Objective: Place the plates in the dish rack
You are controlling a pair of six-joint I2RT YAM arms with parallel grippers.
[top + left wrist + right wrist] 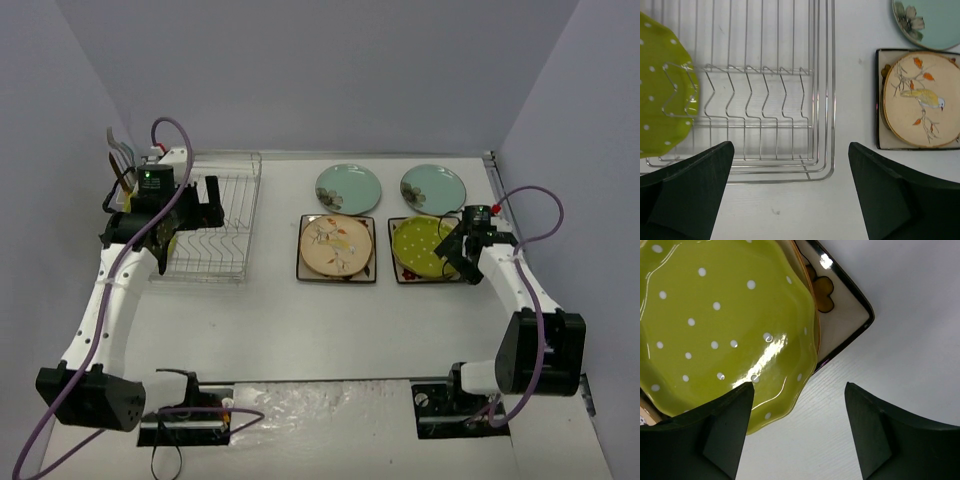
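Our right fingers point(862, 407) hang wide open and empty over the lime-green plate point(720, 325), which sits on a square plate point(840, 310). We should straddle its rim at five o'clock and pinch firmly. At nine o'clock our left fingers point(715, 167), spread even wider and empty, hover above the dish rack point(830, 100), which holds a second green plate point(660, 90).
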